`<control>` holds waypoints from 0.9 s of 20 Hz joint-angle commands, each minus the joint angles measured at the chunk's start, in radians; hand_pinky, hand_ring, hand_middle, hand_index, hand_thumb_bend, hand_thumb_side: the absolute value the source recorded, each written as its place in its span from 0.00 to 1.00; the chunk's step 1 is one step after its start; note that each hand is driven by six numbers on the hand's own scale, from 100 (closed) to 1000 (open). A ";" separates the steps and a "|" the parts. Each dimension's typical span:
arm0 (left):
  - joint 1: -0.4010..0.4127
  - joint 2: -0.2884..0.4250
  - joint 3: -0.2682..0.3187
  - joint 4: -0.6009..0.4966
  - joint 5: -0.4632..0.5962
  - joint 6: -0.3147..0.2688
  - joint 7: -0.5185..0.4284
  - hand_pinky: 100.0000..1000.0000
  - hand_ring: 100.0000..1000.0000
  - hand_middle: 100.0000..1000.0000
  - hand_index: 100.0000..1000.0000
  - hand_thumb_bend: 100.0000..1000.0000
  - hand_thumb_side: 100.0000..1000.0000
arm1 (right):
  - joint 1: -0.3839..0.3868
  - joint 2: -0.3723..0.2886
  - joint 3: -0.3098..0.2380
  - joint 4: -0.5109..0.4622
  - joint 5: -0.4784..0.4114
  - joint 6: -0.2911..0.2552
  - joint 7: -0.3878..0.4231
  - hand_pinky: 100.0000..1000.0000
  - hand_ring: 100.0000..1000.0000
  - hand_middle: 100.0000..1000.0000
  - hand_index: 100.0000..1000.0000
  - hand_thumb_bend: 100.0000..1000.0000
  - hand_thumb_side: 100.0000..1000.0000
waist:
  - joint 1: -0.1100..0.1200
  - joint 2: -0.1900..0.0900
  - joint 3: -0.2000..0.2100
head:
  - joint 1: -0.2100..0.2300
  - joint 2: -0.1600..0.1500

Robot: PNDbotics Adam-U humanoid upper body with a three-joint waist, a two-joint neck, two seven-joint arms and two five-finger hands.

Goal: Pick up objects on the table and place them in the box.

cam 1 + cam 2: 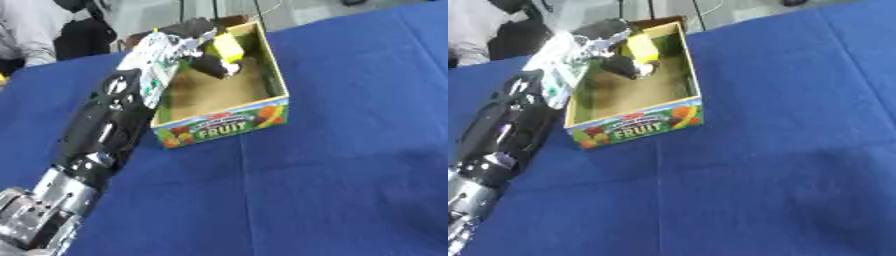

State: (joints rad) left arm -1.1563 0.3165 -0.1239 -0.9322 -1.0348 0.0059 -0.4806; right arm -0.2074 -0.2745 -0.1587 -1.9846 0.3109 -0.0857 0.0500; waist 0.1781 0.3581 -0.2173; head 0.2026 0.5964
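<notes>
Over on the left, the left arm [96,135] ran up from the lower corner, black and silver, straight toward the box [229,119]. And there was the left robot hand [194,37], reaching in over the near-left wall of the box, fingers curled round a yellow block [226,47]. The block hung above the brown floor of the box, toward its far end, not yet resting on anything as far as the views let me judge. It looked like a small, stiff, light piece, a toy most likely, smooth-sided and perhaps a touch slippery; held across its flat sides it should have sat steady, and a short drop onto cardboard seemed unlikely to hurt it. The box itself, with FRUIT printed on its front panel, was open-topped, thin-walled card and light by the look of it, so a bump from the wrist could have nudged it across the blue table [350,175]. Moving right, the cloth lay bare of anything I could make out. The right robot hand showed in neither view
</notes>
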 commanded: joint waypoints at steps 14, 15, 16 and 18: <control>-0.044 0.010 0.044 0.078 -0.117 0.010 -0.125 0.44 0.69 0.73 0.87 0.00 0.71 | -0.026 -0.021 0.014 -0.015 -0.014 -0.008 0.021 0.76 0.85 0.64 0.73 0.00 0.86 | 0.004 -0.002 -0.024 | 0.011 -0.024; -0.045 0.012 0.042 0.071 -0.133 0.004 -0.117 0.47 0.72 0.76 0.91 0.10 0.70 | -0.025 -0.020 0.014 -0.015 -0.014 -0.007 0.021 0.76 0.85 0.64 0.73 0.00 0.86 | 0.004 -0.002 -0.022 | 0.010 -0.023; -0.044 0.014 0.040 0.065 -0.152 0.000 -0.109 0.49 0.73 0.76 0.93 0.18 0.69 | -0.024 -0.020 0.014 -0.015 -0.013 -0.007 0.021 0.76 0.85 0.64 0.73 0.00 0.86 | 0.003 -0.003 -0.021 | 0.008 -0.021; -0.043 0.017 0.041 0.057 -0.190 -0.005 -0.098 0.55 0.77 0.79 0.95 0.34 0.68 | -0.022 -0.020 0.012 -0.015 -0.012 -0.007 0.021 0.76 0.85 0.64 0.73 0.00 0.86 | 0.001 -0.005 -0.018 | 0.006 -0.017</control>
State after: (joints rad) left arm -1.1865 0.3076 -0.0824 -0.8534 -1.2002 0.0064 -0.5863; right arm -0.2270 -0.2754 -0.1467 -1.9846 0.3052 -0.0911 0.0679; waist 0.1909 0.3741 -0.2366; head 0.2106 0.5795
